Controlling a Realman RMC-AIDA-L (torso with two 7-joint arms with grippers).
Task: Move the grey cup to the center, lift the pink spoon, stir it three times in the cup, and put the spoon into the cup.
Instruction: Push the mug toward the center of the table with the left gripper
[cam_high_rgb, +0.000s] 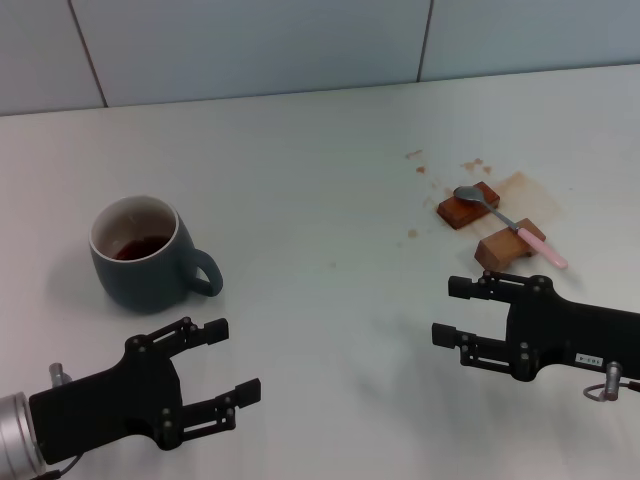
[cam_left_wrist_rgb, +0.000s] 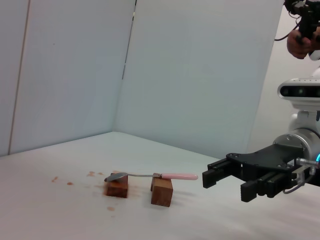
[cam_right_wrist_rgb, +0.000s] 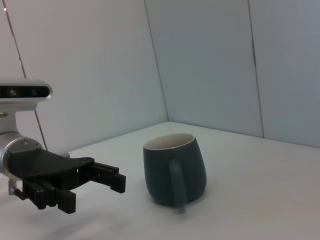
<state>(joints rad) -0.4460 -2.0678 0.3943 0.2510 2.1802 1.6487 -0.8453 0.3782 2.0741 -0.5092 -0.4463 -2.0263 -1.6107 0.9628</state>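
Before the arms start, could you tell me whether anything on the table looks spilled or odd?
Yes: brown stains mark the table around the two wooden blocks, which the pink spoon bridges.

From my end: grey cup (cam_high_rgb: 140, 255) is dark blue-grey outside, white inside w/ dark reddish-brown liquid. Pink spoon (cam_high_rgb: 510, 222) has a pale pink handle, grey metal bowl. Blocks (cam_high_rgb: 487, 225) under it are brown wood. Table (cam_high_rgb: 320, 160) is white w/ brownish stains. Both grippers (cam_high_rgb: 225, 365) (cam_high_rgb: 455, 311) black.
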